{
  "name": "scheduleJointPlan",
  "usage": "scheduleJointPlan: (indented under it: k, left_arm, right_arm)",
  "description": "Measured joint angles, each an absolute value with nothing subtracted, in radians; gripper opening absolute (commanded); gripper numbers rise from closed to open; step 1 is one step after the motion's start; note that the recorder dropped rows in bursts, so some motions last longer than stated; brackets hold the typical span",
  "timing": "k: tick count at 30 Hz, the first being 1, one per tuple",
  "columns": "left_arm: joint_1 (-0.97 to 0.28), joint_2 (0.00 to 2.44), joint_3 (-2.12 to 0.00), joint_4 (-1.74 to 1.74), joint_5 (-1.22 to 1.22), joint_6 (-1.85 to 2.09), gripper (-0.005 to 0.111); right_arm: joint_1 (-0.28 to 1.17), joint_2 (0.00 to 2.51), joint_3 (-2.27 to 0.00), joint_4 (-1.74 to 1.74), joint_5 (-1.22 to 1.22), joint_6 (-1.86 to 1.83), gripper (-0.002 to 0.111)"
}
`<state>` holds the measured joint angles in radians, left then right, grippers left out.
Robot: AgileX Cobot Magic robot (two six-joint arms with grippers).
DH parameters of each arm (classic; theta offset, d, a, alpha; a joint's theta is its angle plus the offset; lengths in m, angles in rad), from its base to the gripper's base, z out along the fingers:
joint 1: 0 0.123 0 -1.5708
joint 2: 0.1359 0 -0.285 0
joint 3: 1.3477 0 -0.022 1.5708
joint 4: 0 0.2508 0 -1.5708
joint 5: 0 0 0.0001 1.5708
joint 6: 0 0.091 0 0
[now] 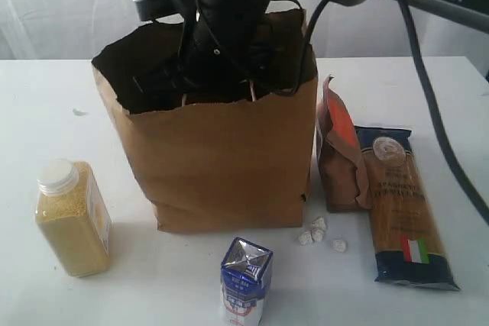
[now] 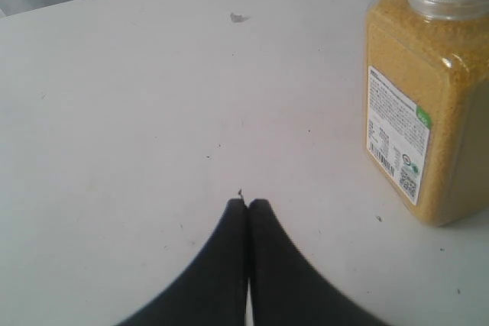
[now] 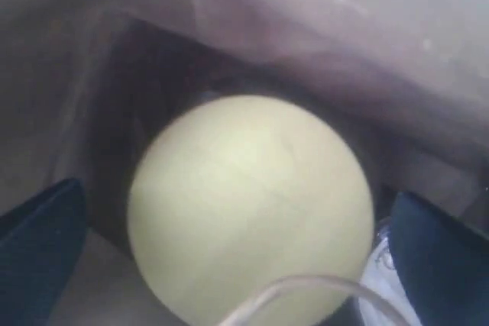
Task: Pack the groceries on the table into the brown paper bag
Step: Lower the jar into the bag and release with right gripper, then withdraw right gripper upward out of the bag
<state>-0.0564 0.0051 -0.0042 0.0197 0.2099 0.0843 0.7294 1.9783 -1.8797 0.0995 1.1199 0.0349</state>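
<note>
1. Reaching down from above, the right arm (image 1: 229,20) stands in the open mouth of the brown paper bag (image 1: 221,158), which is upright near the middle of the white worktop (image 1: 145,288); in the exterior view the bag's walls hide the right jaws
2. Inside the bag, the right wrist view looks down on the tan-lidded wide jar (image 3: 248,204), its round pale lid close and blurred
3. The right jaws are wide open and hold nothing: their dark fingers (image 3: 38,257) sit one at each side of the lid, with a gap showing between each and the lid
4. A pale cord (image 3: 306,288) curves across in front of the lid
5. The left jaws are closed, both tips pressed together with nothing between them, above bare worktop
6. The yellow-grain bottle with white cap (image 2: 424,104) stands upright near the left jaws but apart from them; in the exterior view it is left of the bag, toward the front
7. The small blue-white carton (image 1: 246,280) stands upright in front of the bag, not touching it
8. The brown pouch with orange label (image 1: 340,158) stands just beside the bag's right side
9. The spaghetti pack (image 1: 405,204) lies flat against the pouch's far side
10. A few small white lumps (image 1: 321,234) lie between the bag's front corner and the spaghetti pack
</note>
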Motion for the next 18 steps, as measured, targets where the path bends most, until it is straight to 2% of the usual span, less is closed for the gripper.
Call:
scheduleJointPlan:
  k: [18]
  left_arm:
    - [-0.056, 0.005, -0.004, 0.02, 0.21, 0.084, 0.0]
  right_arm:
    - [0.729, 1.805, -1.88, 0.136, 1.156, 0.051, 0.105]
